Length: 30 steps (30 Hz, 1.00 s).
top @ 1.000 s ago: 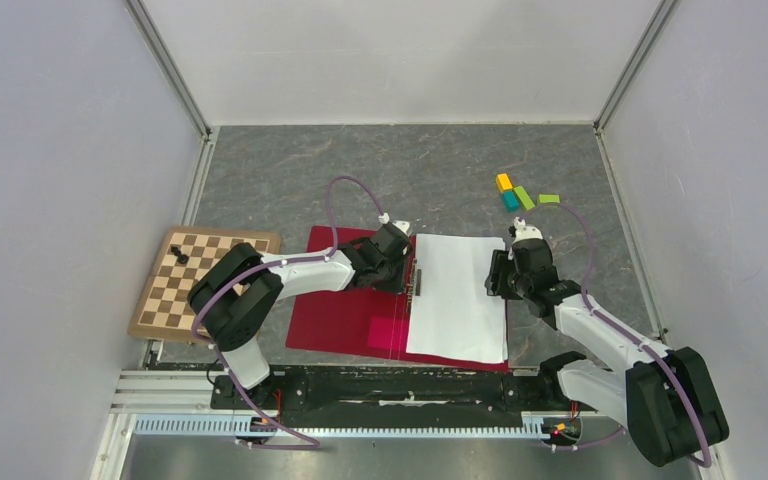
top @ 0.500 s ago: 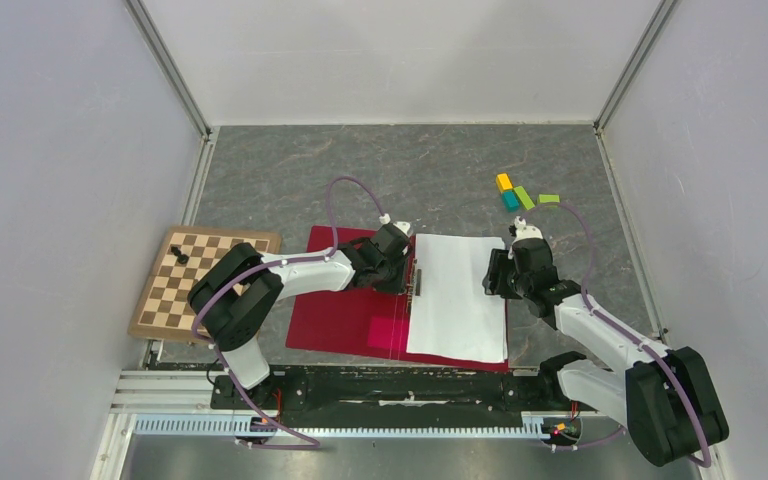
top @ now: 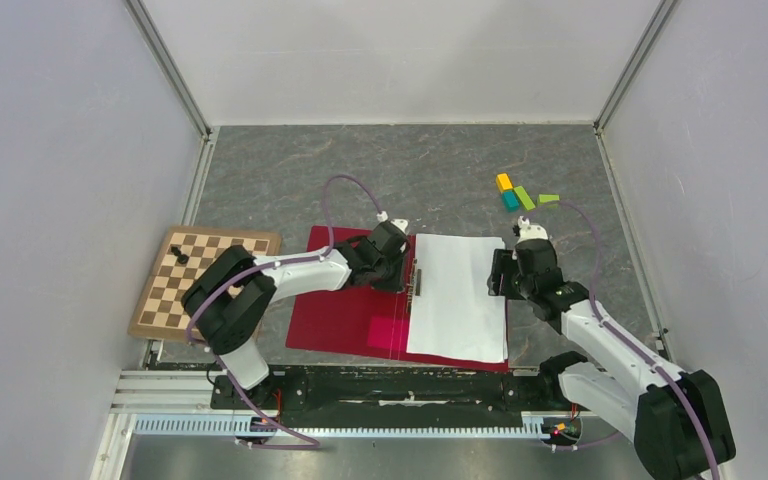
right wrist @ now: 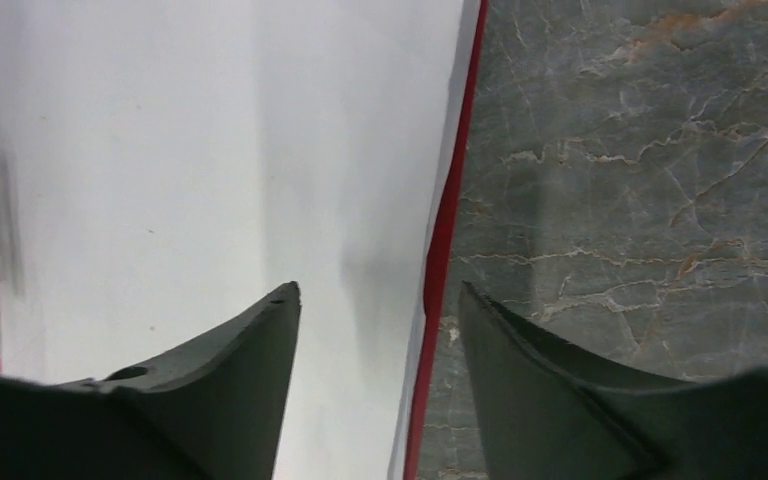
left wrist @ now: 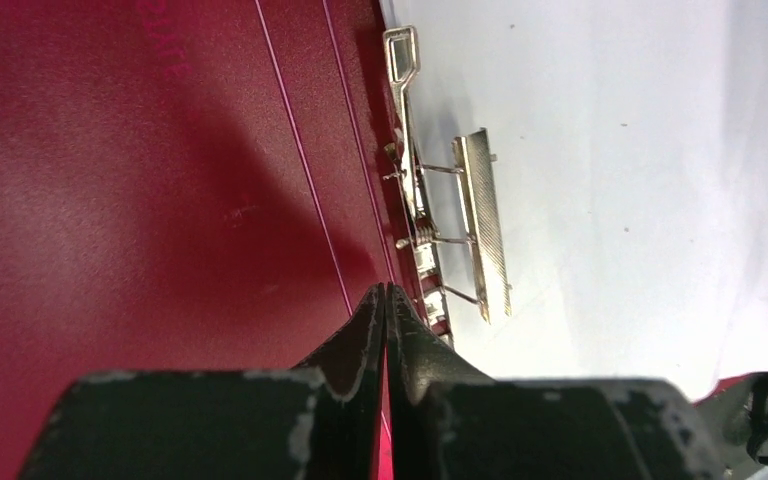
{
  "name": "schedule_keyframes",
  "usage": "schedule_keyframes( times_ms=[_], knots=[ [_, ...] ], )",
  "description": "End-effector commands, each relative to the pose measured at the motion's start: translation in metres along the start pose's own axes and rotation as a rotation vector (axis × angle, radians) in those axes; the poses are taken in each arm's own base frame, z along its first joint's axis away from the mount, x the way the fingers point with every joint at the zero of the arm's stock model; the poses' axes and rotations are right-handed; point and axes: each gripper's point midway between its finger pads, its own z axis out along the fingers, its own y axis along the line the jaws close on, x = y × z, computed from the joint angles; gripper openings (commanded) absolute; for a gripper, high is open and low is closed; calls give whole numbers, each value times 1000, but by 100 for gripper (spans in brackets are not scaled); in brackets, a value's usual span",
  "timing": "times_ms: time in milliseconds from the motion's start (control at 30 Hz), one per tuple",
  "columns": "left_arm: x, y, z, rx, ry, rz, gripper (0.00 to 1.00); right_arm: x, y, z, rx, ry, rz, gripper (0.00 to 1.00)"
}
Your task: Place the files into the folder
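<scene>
The crimson folder (top: 345, 310) lies open and flat on the table. The files (top: 457, 295), a stack of white sheets, rest on its right half beside the metal clip (top: 417, 278). In the left wrist view my left gripper (left wrist: 385, 290) is shut with nothing in it, low over the red cover (left wrist: 160, 200) just left of the clip (left wrist: 483, 225), whose bar stands over the paper (left wrist: 640, 150). My right gripper (right wrist: 380, 295) is open and straddles the sheets' right edge: one finger over the paper (right wrist: 210, 150), the other over the table. The folder's red rim (right wrist: 445, 230) shows between them.
A wooden chessboard (top: 200, 285) with one dark piece (top: 182, 255) lies at the left by the wall. Small coloured blocks (top: 515, 193) sit at the back right. A pink square (top: 390, 330) is inside the folder. Grey walls close three sides, and a metal rail (top: 360, 425) runs along the front.
My right gripper has opened wider and shifted slightly right along the paper's edge. The left gripper has stayed shut by the clip. The sheets have not moved.
</scene>
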Motion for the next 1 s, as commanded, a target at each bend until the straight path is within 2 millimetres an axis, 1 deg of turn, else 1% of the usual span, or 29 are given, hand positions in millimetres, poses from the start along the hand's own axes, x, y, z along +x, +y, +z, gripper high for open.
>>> schedule_keyframes(
  times_ms=[0, 33, 133, 233, 300, 400, 467, 600, 800, 967],
  knots=[
    [-38, -15, -32, 57, -116, -58, 9, -33, 36, -14, -96, -66, -29, 57],
    [-41, -15, -36, 61, -127, -68, 10, -33, 46, -15, -119, -65, -32, 54],
    [-48, -11, -49, 79, -161, -100, 11, -34, 86, -18, -206, -69, -46, 47],
    [-53, -5, -64, 98, -194, -136, 11, -33, 125, -18, -257, -67, -85, 45],
    [-55, 2, -73, 106, -213, -161, 11, -27, 147, -15, -270, -48, -122, 43],
    [-55, 15, -86, 107, -238, -186, 12, -22, 171, -8, -270, -46, -154, 42],
    [-55, 21, -94, 103, -251, -193, 12, -18, 182, -3, -271, -39, -168, 40],
    [-51, 31, -103, 92, -262, -196, 12, -14, 193, 6, -256, -30, -189, 38],
    [-48, 36, -105, 96, -263, -202, 13, -7, 201, 16, -255, -14, -197, 36],
    [-47, 37, -106, 97, -263, -200, 12, 0, 201, 22, -240, 2, -209, 29]
  ],
)
